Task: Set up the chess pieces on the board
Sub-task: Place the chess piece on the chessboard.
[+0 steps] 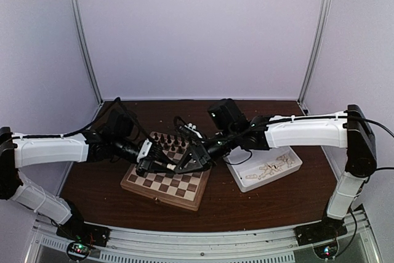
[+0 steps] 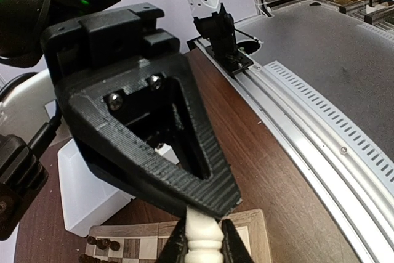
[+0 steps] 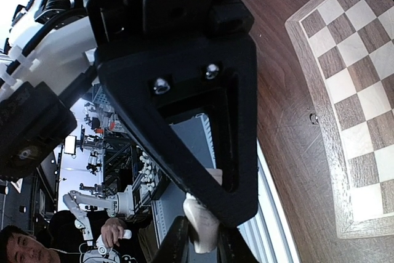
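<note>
Left tool [image 2: 204,242] and right tool [image 3: 201,241] both pinch one small cream chess piece [image 2: 203,229] above the checkered wooden board [image 3: 363,121], seemingly a handover to reorient it.

The top view looks down from high behind the near edge, taking in the whole worktop [image 1: 265,204] toward the far side; each wrist view sits tight behind its own claw, the left claw [image 2: 203,252] facing near-right, the right claw [image 3: 198,247] facing near-left; both share the chess piece [image 2: 202,235] and the board [image 2: 246,223].
</note>
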